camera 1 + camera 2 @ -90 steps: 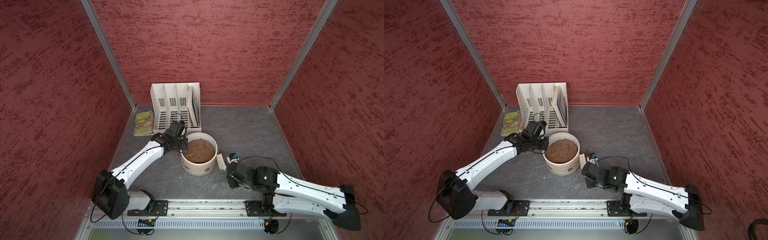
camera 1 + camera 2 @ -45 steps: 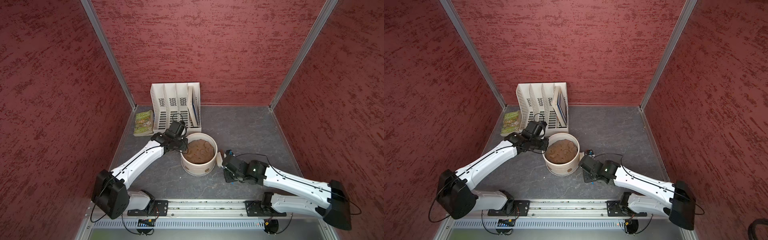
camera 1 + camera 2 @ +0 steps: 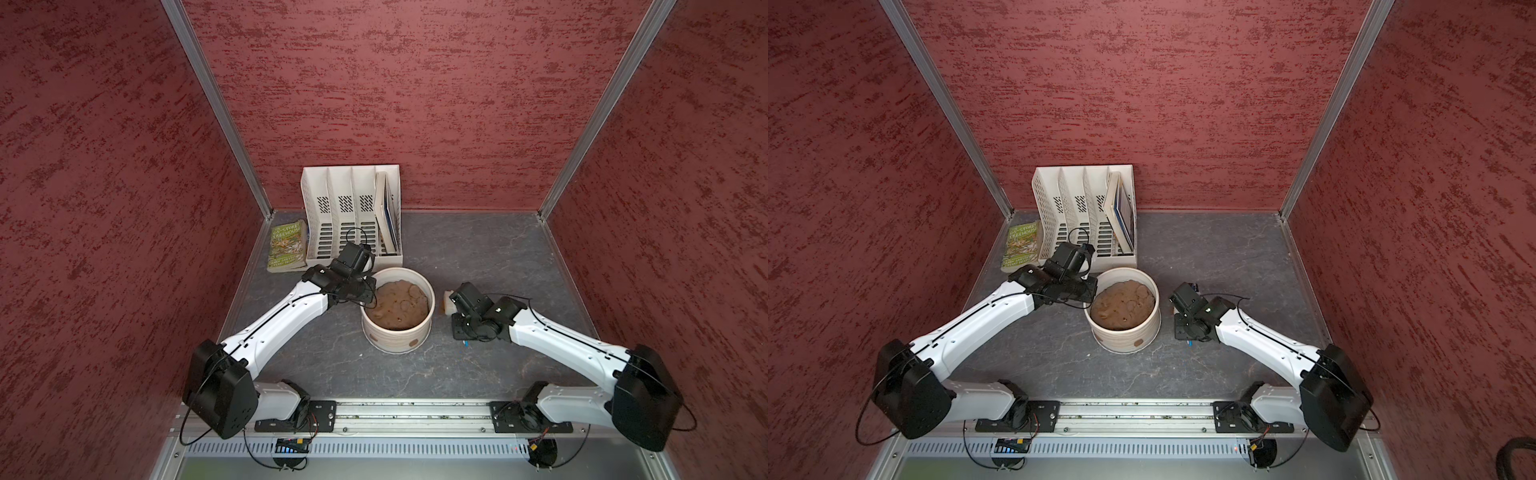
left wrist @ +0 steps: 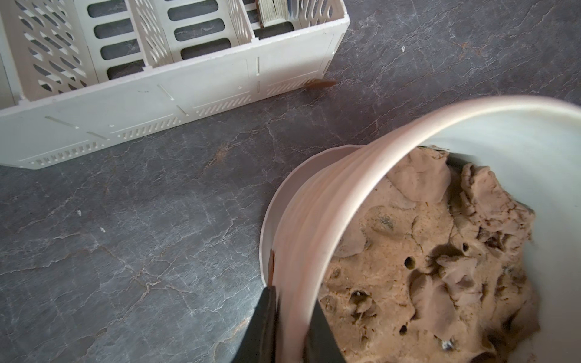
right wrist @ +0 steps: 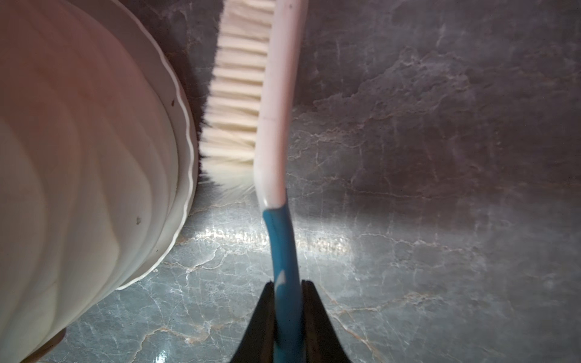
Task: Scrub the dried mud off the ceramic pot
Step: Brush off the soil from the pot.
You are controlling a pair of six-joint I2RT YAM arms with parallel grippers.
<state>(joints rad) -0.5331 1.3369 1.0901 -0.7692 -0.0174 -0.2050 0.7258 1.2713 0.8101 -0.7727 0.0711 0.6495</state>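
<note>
The ceramic pot (image 3: 395, 343) (image 3: 1125, 337) is cream with ridged walls and stands mid-floor on a saucer, filled with a lumpy brown soil mound (image 3: 399, 305). A patch of dried mud (image 3: 413, 343) (image 3: 1139, 343) marks its front wall, and another patch (image 4: 271, 264) sits by my left fingers. My left gripper (image 4: 290, 301) (image 3: 365, 297) is shut on the pot's rim, one finger inside and one outside. My right gripper (image 5: 287, 289) (image 3: 457, 307) is shut on the blue handle of a white brush (image 5: 270, 125) (image 3: 448, 301). The bristles face the pot's right wall (image 5: 78, 157), close to the saucer's edge.
A white slotted file organiser (image 3: 351, 216) with books in its right slot stands against the back wall, just behind the pot. A green book (image 3: 286, 245) lies to its left. A brown flake (image 4: 320, 84) lies on the floor at the organiser's corner. Red walls enclose three sides.
My right arm has carried the brush from the pot's front right toward the back, along its right side. The left gripper has kept its hold on the rim.
</note>
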